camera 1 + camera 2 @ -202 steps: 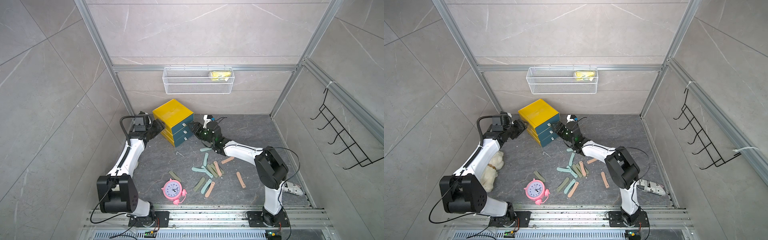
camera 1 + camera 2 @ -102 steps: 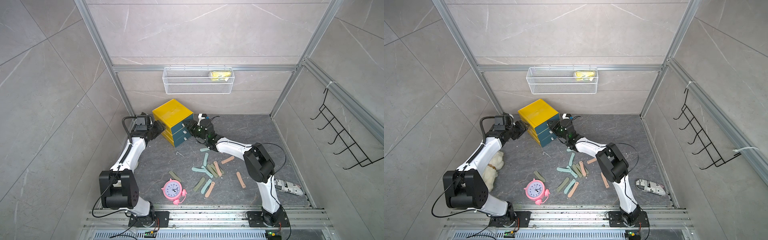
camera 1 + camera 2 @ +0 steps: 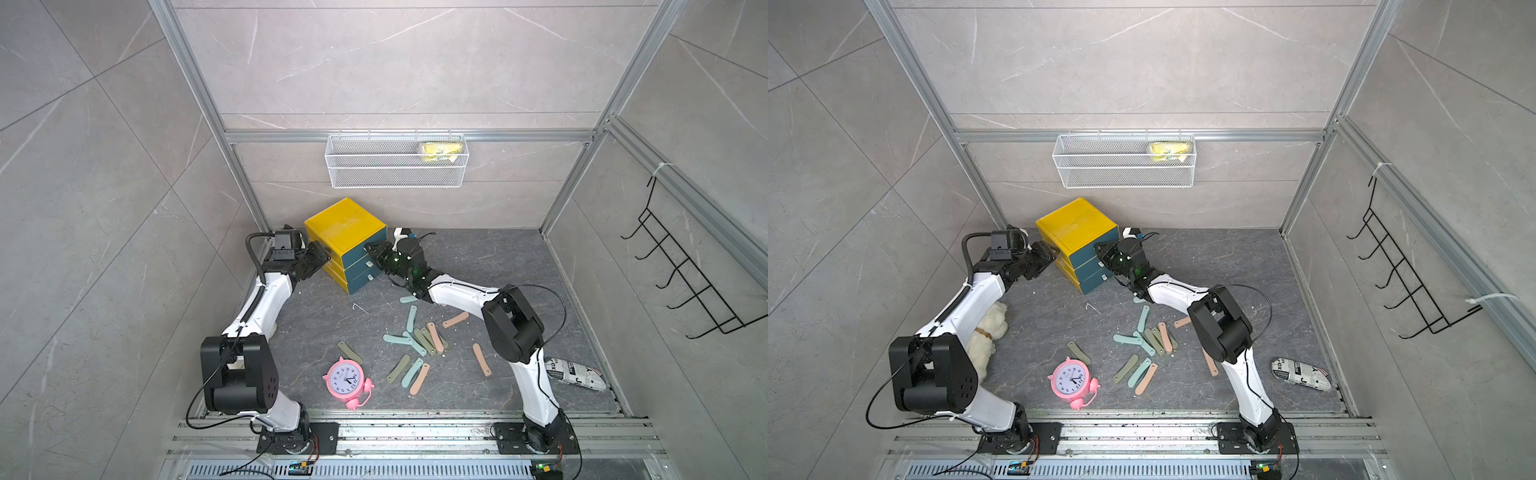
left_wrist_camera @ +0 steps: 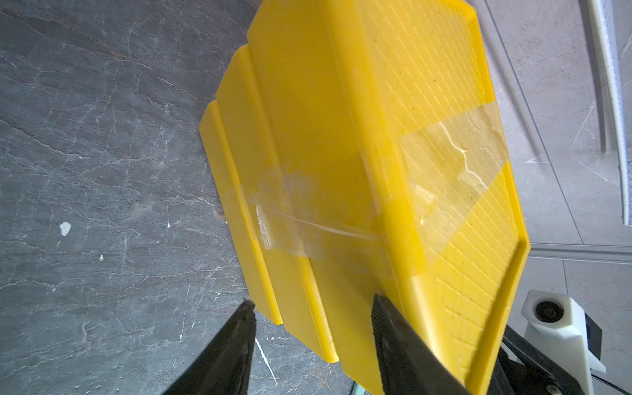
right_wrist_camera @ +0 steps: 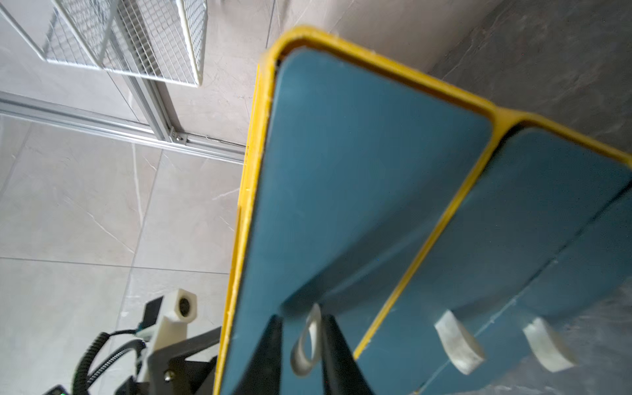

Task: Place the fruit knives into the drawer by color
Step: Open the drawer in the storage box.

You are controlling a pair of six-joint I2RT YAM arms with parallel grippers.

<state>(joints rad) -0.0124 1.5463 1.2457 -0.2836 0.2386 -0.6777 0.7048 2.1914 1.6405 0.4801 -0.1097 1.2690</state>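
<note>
A yellow cabinet (image 3: pixel 343 228) (image 3: pixel 1075 226) with three teal drawers stands at the back of the floor, all drawers closed. My right gripper (image 3: pixel 370 248) (image 5: pixel 301 318) is shut on the white loop handle (image 5: pixel 304 345) of the top drawer (image 5: pixel 359 188). My left gripper (image 3: pixel 322 253) (image 4: pixel 311 301) is open at the cabinet's opposite side (image 4: pixel 342 136), one finger against the yellow wall, the other over the floor. Several fruit knives (image 3: pixel 415 345) in light teal, olive and salmon lie scattered on the floor in front.
A pink alarm clock (image 3: pixel 347 380) stands near the front. A newspaper-print pouch (image 3: pixel 575 374) lies front right, a white plush toy (image 3: pixel 988 332) under the left arm. A wire basket (image 3: pixel 397 162) hangs on the back wall, a black hook rack (image 3: pixel 685 282) on the right wall.
My right gripper moved left up to the top drawer's handle and closed on it. The left gripper edged closer against the cabinet's side.
</note>
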